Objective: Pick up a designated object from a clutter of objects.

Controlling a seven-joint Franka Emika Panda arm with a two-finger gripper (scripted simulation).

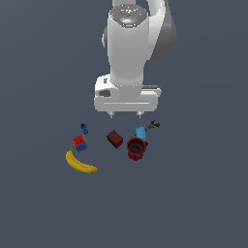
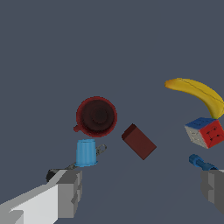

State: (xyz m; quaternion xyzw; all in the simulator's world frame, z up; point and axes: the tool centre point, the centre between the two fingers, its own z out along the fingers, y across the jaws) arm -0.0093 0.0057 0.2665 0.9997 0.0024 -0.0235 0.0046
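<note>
Gripper (image 1: 126,115): fingers spread, empty, above clutter. Light-blue cylinder (image 1: 140,132) touches dark red cup (image 1: 136,148); wrist view shows cup's hollow interior (image 2: 96,115) and cylinder's (image 2: 86,152) tapered side.

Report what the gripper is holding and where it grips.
Nothing is held: the gripper hangs open above the clutter, its fingers apart and off the light-blue cylinder.

The light-blue cup (image 1: 140,132) (image 2: 86,152) is a small, slightly tapered cylinder that lies just beside the dark red cup (image 1: 136,148) (image 2: 96,116). Around them are scattered a dark red block (image 1: 115,139) (image 2: 138,141), a thin dark wrench (image 1: 153,126) (image 2: 99,150), a red-and-blue cube (image 1: 80,143) (image 2: 204,131), a yellow banana (image 1: 80,163) (image 2: 197,93) and a tiny blue piece (image 1: 84,128) (image 2: 200,162).
</note>
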